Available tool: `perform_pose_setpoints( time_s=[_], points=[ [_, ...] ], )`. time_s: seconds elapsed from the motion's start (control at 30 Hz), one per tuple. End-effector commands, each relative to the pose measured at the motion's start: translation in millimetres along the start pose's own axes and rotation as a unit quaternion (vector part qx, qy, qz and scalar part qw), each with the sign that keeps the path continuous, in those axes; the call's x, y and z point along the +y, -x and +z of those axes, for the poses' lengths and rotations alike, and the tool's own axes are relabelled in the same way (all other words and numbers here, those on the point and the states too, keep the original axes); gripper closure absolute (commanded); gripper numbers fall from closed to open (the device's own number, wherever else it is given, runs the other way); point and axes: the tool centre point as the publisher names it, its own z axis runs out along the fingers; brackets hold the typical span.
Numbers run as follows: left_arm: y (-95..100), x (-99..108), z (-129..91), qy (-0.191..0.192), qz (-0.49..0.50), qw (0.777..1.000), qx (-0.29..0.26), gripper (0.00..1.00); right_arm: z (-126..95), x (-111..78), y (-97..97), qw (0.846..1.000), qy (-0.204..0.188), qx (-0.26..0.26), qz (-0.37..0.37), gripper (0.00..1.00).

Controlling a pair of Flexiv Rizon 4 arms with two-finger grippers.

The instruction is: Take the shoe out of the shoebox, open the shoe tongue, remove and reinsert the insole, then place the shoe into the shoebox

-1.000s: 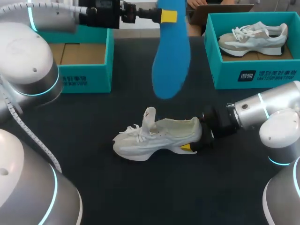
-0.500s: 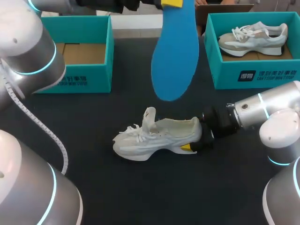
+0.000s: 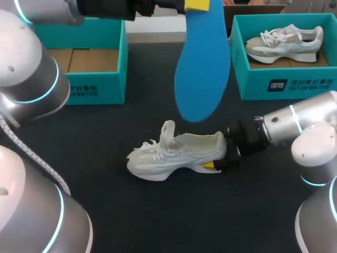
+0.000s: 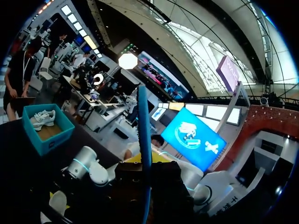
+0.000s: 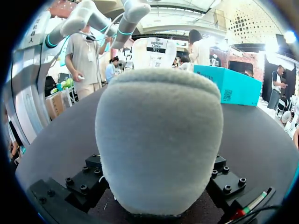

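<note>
A blue insole (image 3: pixel 202 68) hangs toe-down high over the table's middle, pinched at its heel end by my left gripper (image 3: pixel 196 5). In the left wrist view the insole (image 4: pixel 143 135) runs edge-on straight out from between that gripper's fingers. Below it a white shoe (image 3: pixel 168 155) lies on the dark table, toe to the left, tongue pulled up. My right gripper (image 3: pixel 218 154) clasps its heel from the right; one yellow fingertip (image 3: pixel 209 165) shows at the near side. The grey heel (image 5: pixel 159 140) fills the right wrist view, held between the fingers.
A teal shoebox (image 3: pixel 100 84) stands at the back left with only cardboard inside. A second teal box (image 3: pixel 284 84) at the back right holds another shoe (image 3: pixel 284 42). The near half of the table has free room.
The left arm has carried the insole a little to the right and nearer the camera. The shoe and the right arm have stayed put.
</note>
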Motion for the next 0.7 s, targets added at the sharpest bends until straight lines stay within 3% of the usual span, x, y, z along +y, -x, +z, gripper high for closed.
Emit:
perform_pose_setpoints(
  time_s=[0.03,0.43,0.7],
  points=[
    [-2.4,12,-2,-0.01,-0.011,1.0,0.004,1.0,5,-4.6,1.5,1.0,-0.002,0.0,0.0,1.0],
    [0.3,37,11,0.0,-0.087,0.996,0.03,1.0,5,-4.6,1.5,1.0,-0.002,0.0,0.0,1.0],
    [1.7,40,11,-0.005,-0.101,0.995,0.02,1.0,5,-4.6,1.5,1.0,-0.002,0.0,0.0,1.0]
  ],
)
